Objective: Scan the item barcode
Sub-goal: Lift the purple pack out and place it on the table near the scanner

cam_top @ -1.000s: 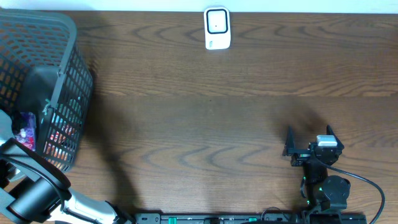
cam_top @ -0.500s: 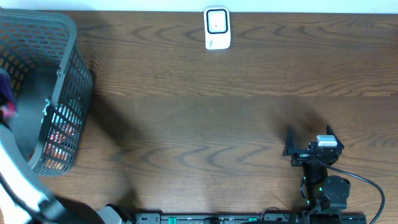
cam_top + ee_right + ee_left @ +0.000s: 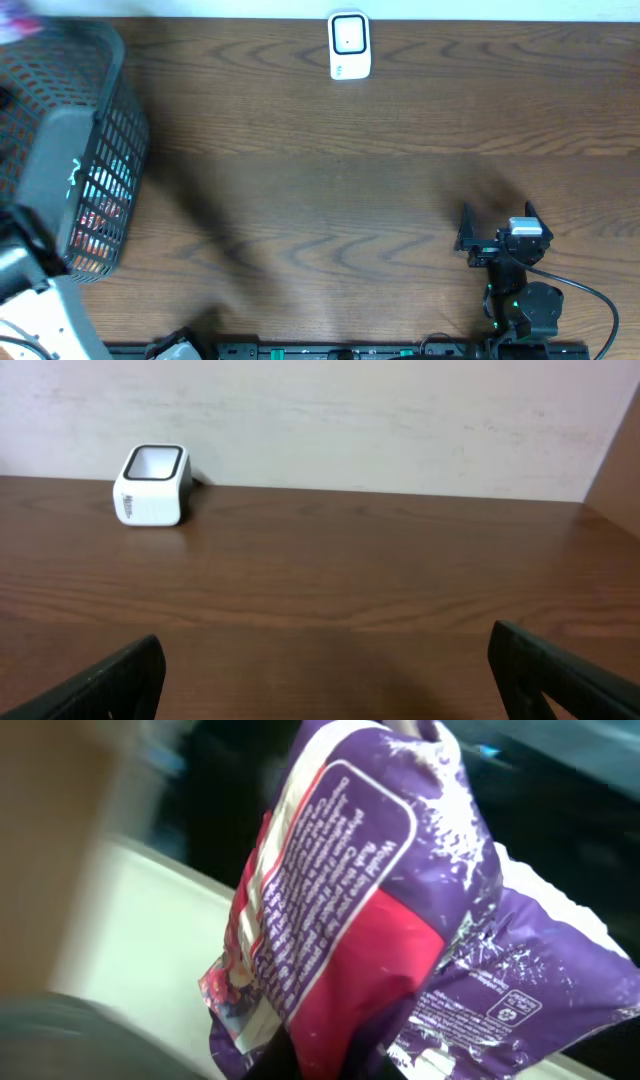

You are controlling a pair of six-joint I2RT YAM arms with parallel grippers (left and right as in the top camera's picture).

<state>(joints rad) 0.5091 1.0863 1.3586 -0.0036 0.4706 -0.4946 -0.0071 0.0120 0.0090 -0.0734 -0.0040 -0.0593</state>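
A purple and pink snack packet (image 3: 350, 890) fills the left wrist view, crumpled, with small white print facing the camera; no barcode shows on it. My left gripper (image 3: 335, 1062) is shut on its lower end, and only dark bits of the fingers show. In the overhead view the packet (image 3: 14, 27) is a pink blur at the far left corner, above the basket. The white barcode scanner (image 3: 349, 45) stands at the table's far middle edge, also the scanner (image 3: 152, 484) in the right wrist view. My right gripper (image 3: 497, 232) rests open near the front right, holding nothing.
A dark mesh basket (image 3: 112, 110) stands at the left edge with more colourful packets (image 3: 95, 215) inside. My left arm's grey body (image 3: 40, 300) covers the front left corner. Bare wooden table lies between basket, scanner and right arm.
My left arm has lifted the packet out of the basket and carried it toward the far left corner. The right arm has not moved.
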